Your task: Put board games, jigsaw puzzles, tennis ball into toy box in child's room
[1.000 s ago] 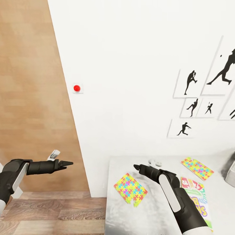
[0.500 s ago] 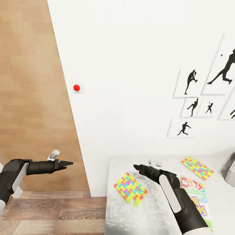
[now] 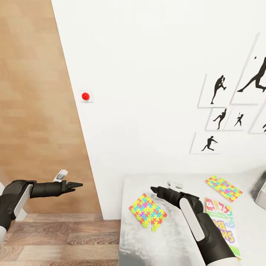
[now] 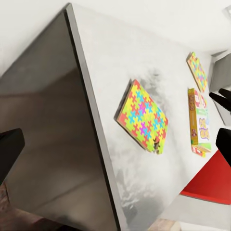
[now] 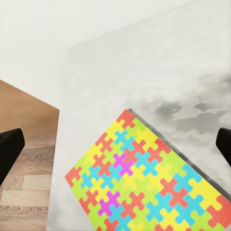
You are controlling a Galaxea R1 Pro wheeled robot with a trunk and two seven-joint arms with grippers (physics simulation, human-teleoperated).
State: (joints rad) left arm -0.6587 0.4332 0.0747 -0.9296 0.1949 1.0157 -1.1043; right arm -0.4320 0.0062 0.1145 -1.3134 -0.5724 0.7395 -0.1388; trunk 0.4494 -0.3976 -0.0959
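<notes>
One jigsaw puzzle (image 3: 147, 212) lies near the left end of the table (image 3: 170, 244), a second jigsaw puzzle (image 3: 223, 188) farther right by the wall. A red-yellow-green board game (image 3: 221, 223) lies beside my right forearm. A grey corner of the toy box (image 3: 261, 193) shows at the right edge. My right gripper (image 3: 153, 190) hovers open just above and behind the near puzzle (image 5: 144, 178). My left gripper (image 3: 77, 184) hangs open over the floor, left of the table, and sees the same puzzle (image 4: 143, 118) and game (image 4: 199, 122). The tennis ball and the bed are out of view.
A white wall with black silhouette pictures (image 3: 218, 90) and a red button (image 3: 85, 96) stands behind the table. A wood-panelled wall (image 3: 37, 111) is at the left, with plank floor (image 3: 59, 240) below. A small white part sits on the right gripper.
The whole picture has shifted slightly, so the camera moved. Both arms and the things on the table hold the same places.
</notes>
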